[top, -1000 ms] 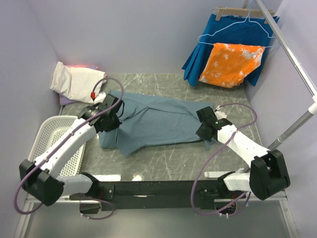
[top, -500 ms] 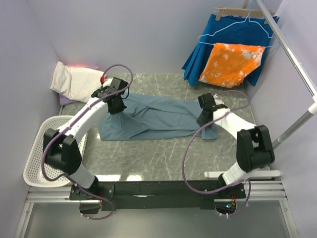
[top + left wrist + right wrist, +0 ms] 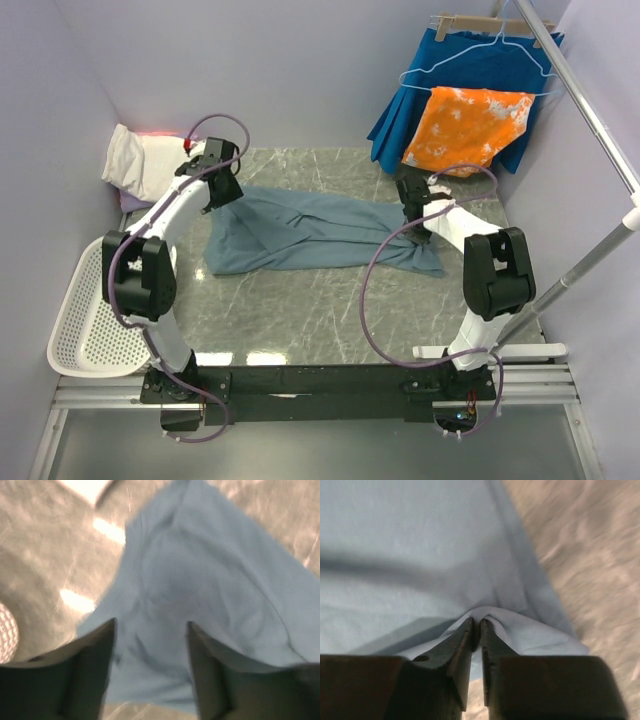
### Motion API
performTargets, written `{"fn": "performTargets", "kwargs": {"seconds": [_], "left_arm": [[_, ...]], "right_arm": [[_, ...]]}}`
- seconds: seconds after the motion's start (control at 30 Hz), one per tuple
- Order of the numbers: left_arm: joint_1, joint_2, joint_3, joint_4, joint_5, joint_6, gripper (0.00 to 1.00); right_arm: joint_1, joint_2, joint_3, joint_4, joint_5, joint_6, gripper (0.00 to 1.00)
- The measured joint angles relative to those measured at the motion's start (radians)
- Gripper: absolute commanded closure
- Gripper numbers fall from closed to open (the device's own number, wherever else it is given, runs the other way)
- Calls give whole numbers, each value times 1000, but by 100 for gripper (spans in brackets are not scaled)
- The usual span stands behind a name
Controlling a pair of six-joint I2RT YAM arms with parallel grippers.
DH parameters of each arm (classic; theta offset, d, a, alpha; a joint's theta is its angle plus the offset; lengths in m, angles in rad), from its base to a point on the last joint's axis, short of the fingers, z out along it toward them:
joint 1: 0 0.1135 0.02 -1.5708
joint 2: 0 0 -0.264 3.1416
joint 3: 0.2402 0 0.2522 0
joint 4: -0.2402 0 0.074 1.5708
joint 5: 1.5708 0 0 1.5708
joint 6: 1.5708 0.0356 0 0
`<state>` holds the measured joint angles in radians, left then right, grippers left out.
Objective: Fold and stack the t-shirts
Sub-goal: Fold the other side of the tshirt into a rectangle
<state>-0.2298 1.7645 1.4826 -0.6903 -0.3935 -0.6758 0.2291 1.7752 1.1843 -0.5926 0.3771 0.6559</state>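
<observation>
top external view: a dusty blue-grey t-shirt (image 3: 310,232) is spread in loose folds across the middle of the marble-patterned desk (image 3: 300,310), reaching from near the left edge towards the right edge. the left gripper (image 3: 222,188) is positioned over the shirt's far left corner, towards the far left corner of the desk. in the left wrist view, its two dark fingers (image 3: 90,675) are held wide apart, and blurred blue cloth is seen between and beyond them. nothing is clamped, and whether the tips touch the cloth cannot be told.

the right gripper (image 3: 413,205) is positioned at the shirt's far right end, near the right edge of the desk. in the right wrist view, its jaws are pressed almost fully together, and a small raised fold of the shirt is pinched between the tips.

a cream-white folded t-shirt (image 3: 145,165) is set in the far left corner of the desk, against the wall, and a lavender t-shirt (image 3: 128,204) is partly seen beneath it. a white mesh basket (image 3: 95,330) is placed at the near left corner, overhanging the left edge. beyond the far right corner, a royal-blue pleated garment (image 3: 440,70) and an orange-and-white blotched cloth (image 3: 468,128) are hung from a rail.
</observation>
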Motion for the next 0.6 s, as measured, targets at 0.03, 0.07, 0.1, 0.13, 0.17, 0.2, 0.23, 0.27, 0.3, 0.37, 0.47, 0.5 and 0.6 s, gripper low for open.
{"fn": "performTargets", "kwargs": {"seconds": [0.03,0.07,0.1,0.13,0.17,0.2,0.23,0.27,0.3,0.37,0.47,0.5,0.6], "left_arm": [[13,17,17,10,1,3,6],[26,30,27,21,1,5,2],[34,35,31,29,2,10,1],[45,38,33,34,2,10,0],[54,39,33,36,0,10,1],[60,39,34,35,-1,11,1],[63,37,34,36,-2,11,1],[64,33,31,39,0,11,0],[63,22,18,48,11,11,1],[60,-20,-32,75,44,16,1],[51,-131,-144,99,131,27,1],[45,-175,-183,103,169,30,1],[15,-282,-271,128,275,37,1]], "right_arm": [[-5,0,7,0,19,-3,32],[-9,0,17,2,49,-13,10],[-13,-1,27,1,74,-13,10],[-16,-3,35,-1,95,-16,9],[-18,-7,50,-11,123,-29,8],[-19,-11,60,-16,138,-39,8],[-21,-21,73,-21,154,-45,7],[-21,-29,78,-23,160,-49,7],[-21,-44,81,-24,159,-53,7],[-21,-77,81,-38,143,-58,7],[-21,-129,60,-43,85,-58,9],[-21,-151,38,-42,60,-58,11],[-21,-209,-52,-40,-9,-58,18]]}}
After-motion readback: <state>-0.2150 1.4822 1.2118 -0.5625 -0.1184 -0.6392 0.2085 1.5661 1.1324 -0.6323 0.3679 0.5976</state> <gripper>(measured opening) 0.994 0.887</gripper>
